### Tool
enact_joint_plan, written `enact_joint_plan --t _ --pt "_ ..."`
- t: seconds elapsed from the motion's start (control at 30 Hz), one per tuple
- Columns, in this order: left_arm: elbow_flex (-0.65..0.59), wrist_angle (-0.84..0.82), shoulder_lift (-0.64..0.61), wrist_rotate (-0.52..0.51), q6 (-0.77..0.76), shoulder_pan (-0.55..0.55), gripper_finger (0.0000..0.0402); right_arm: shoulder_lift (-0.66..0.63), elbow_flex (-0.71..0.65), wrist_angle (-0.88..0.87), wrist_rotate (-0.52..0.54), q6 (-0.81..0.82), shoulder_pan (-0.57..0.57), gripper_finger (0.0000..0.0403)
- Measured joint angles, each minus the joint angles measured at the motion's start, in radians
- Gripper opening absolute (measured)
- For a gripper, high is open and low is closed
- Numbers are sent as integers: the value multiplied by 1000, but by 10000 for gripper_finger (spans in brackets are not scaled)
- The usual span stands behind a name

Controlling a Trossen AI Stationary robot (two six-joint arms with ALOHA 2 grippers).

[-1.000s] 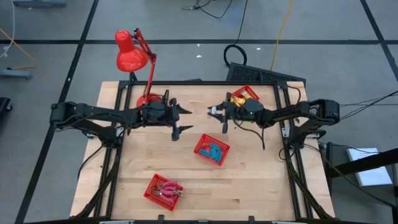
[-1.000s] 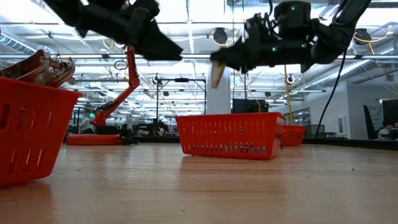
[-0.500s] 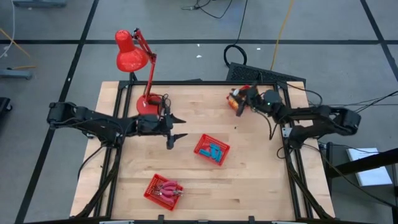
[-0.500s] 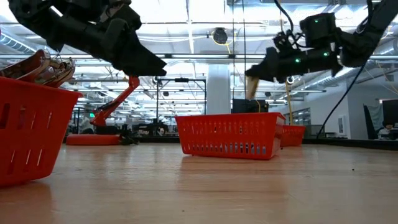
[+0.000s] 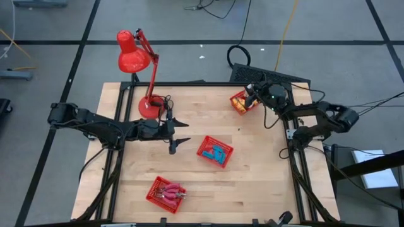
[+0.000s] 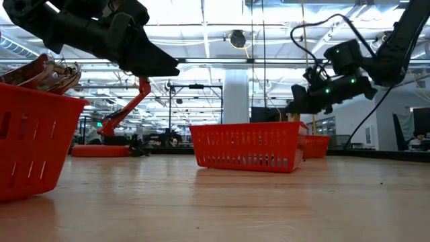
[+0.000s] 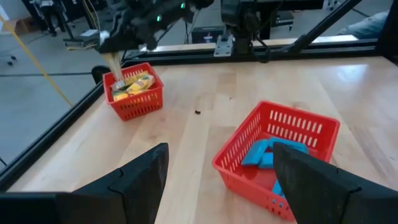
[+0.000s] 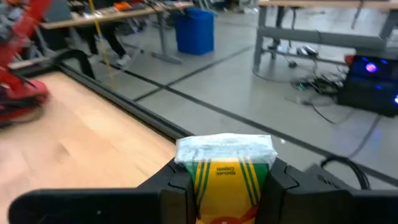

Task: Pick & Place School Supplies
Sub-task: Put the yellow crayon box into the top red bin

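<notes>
Right gripper [image 5: 247,101], newly over packet basket [image 5: 240,104]

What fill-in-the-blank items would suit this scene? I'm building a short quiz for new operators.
1. The right gripper is shut on a yellow-orange ____.
2. In the high view it hovers over the basket near the table's far ____ corner.
3. The blue blocks lie in the ____ basket of the three.
4. The left gripper hangs ____ and empty beside the red lamp's base.

Missing words: packet; right; middle; open
</notes>
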Motion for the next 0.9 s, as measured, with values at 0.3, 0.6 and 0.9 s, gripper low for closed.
enact_joint_plan --t 0.3,0.6,0.9 --pt "0 15 0 -6 12 -7 285 123 2 51 75 -25 -8 86" --pt "0 15 0 -6 12 -7 285 150 2 14 -68 89 3 87" --pt "1 12 0 -22 13 -7 285 145 2 10 -81 95 69 244"
